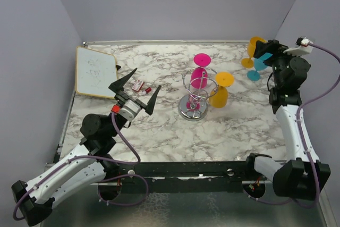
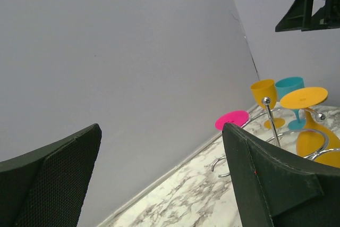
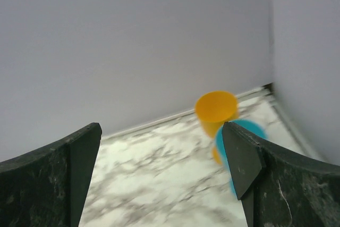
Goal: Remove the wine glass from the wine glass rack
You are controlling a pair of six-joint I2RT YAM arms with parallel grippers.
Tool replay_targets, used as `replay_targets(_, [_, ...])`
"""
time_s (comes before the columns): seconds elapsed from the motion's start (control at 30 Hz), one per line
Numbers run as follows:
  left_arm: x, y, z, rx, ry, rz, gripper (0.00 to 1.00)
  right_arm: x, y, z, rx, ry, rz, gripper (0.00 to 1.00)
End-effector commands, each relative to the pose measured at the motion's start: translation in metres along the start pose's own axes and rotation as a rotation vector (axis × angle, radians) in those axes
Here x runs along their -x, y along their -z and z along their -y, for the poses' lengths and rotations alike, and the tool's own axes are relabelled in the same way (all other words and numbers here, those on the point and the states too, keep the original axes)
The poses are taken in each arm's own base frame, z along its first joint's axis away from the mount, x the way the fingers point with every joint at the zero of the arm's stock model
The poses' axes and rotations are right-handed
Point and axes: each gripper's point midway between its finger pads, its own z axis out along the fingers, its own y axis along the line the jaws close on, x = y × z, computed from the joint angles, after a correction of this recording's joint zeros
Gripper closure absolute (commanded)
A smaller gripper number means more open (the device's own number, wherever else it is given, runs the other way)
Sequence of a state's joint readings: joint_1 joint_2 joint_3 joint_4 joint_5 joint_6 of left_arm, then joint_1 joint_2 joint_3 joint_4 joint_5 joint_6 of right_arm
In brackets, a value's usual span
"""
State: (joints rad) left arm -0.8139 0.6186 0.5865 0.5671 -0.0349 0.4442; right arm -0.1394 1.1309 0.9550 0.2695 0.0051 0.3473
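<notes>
The chrome wine glass rack stands mid-table. A pink wine glass and an orange wine glass hang upside down on its rings, feet up. My left gripper is open and empty, raised left of the rack and facing the back wall. In the left wrist view the rack post, the pink foot and the orange foot show. My right gripper is open and empty at the back right, just by an upright orange glass and a teal glass.
A small whiteboard lies at the back left. A small red and white item lies beside it, under my left gripper. The upright orange glass and teal glass stand near the right wall. Grey walls enclose the table.
</notes>
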Motion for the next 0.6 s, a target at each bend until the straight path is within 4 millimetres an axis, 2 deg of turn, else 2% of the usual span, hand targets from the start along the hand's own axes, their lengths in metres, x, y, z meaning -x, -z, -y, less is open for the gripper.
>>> replay_targets(0.0, [0.002,-0.001,0.002,-0.002,0.019,0.016,0.01,-0.045,0.049,-0.056,0.255,-0.240,-0.299,0.03])
replay_targets(0.13, [0.001,-0.002,0.005,-0.014,0.029,0.014,0.01,-0.046,0.087,-0.097,0.437,-0.403,-0.459,0.03])
replay_targets(0.2, [0.000,-0.003,0.008,-0.022,0.039,0.014,0.01,-0.048,0.101,-0.110,0.497,-0.448,-0.542,0.04])
replay_targets(0.3, [0.000,-0.004,0.012,-0.041,0.054,0.019,0.01,-0.055,0.114,-0.114,0.499,-0.481,-0.646,0.04])
replay_targets(0.57, [0.000,-0.005,0.019,-0.066,0.071,0.021,0.01,-0.076,0.129,-0.114,0.490,-0.523,-0.815,0.09])
